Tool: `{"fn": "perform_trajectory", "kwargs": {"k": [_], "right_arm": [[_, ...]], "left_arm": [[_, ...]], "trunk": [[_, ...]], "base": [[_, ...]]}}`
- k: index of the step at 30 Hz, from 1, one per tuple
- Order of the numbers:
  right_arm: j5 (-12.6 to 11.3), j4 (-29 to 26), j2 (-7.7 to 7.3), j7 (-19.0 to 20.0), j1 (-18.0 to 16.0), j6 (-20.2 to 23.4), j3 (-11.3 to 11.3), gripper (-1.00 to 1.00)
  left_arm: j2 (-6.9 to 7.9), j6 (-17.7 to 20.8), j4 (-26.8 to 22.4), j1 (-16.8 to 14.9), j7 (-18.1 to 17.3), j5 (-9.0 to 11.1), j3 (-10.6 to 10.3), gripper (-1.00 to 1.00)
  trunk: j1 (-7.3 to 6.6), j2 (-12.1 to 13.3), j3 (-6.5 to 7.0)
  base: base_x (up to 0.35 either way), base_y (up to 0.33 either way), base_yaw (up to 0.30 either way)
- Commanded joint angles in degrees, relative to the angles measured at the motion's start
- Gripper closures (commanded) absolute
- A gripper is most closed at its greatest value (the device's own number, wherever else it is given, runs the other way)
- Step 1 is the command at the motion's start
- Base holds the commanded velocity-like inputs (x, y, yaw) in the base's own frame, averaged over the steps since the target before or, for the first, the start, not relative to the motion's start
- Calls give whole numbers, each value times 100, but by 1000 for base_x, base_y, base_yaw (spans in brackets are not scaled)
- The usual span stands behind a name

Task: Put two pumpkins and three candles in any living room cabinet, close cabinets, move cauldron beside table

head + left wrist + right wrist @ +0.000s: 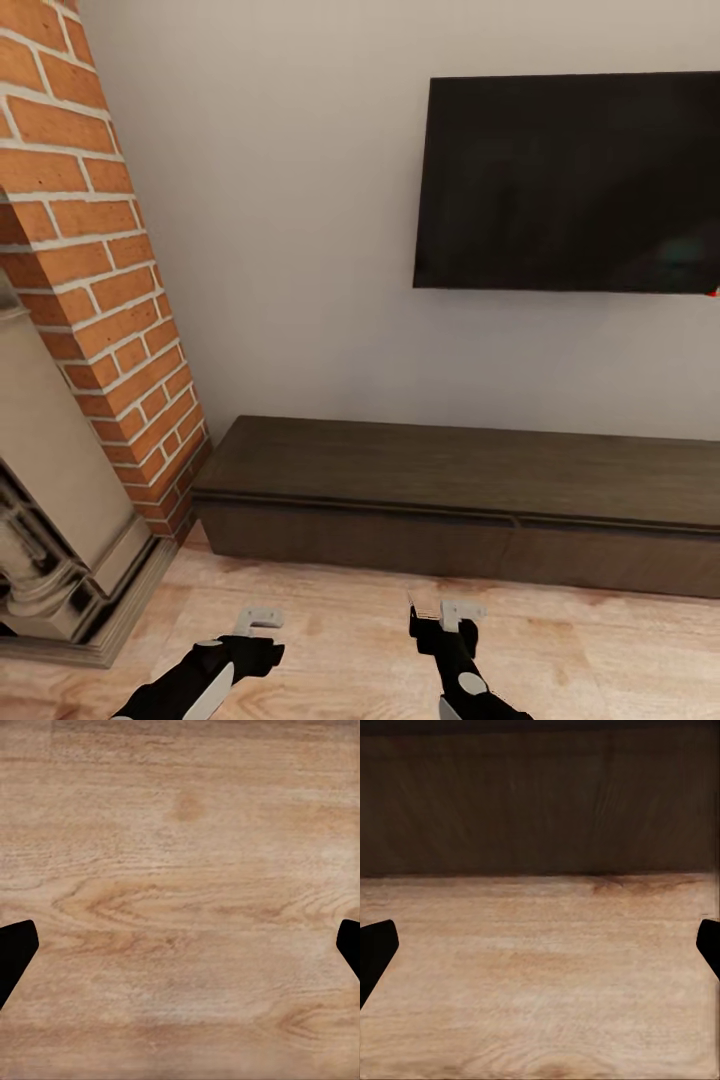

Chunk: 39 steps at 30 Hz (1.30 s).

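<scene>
The cabinet (460, 500) is a long, low, dark brown console against the wall, and its drawer fronts sit flush and shut. Both my grippers hang low over the wooden floor in front of it. The left gripper (258, 620) (180, 952) is open with bare floor between its fingers. My right gripper (440, 615) (540, 952) is open too and empty, facing the cabinet's dark front (540, 802) a short way off. The pumpkins, candles, cauldron and table are out of view.
A black TV (570, 180) hangs on the wall above the cabinet. A brick chimney column (95, 260) and a pale stone fireplace surround (50, 520) stand at the left, close to the cabinet's end. Wooden floor (600, 650) spreads in front.
</scene>
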Motion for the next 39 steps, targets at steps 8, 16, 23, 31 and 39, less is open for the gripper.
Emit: {"fn": "perform_trajectory", "kwargs": {"k": [8, 16, 23, 31, 39], "right_arm": [[-43, 2, 7, -42, 237, -17, -280, -100], [-39, 14, -1, -47, 301, -19, -458, -100], [-26, 18, -6, -52, 403, -21, -499, -100], [-22, 24, -13, -53, 437, -25, -505, -100], [-22, 27, -16, -53, 490, -29, -509, -100]], "left_arm": [[12, -19, 322, -3, 22, 39, -51, -100], [4, -61, 745, -3, 20, 18, -87, -100], [7, -77, 825, 2, 20, 14, -117, -100], [8, -122, 841, 5, 20, 16, -122, -100], [8, -202, 846, 9, 26, 17, -126, -100]], "trunk": [[-177, 320, 139], [-353, 641, 283], [-506, 921, 408], [-682, 1242, 552], [-858, 1563, 696]], "base": [[0, 0, 0], [0, 0, 0], [0, 0, 0], [0, 0, 0], [0, 0, 0]]}}
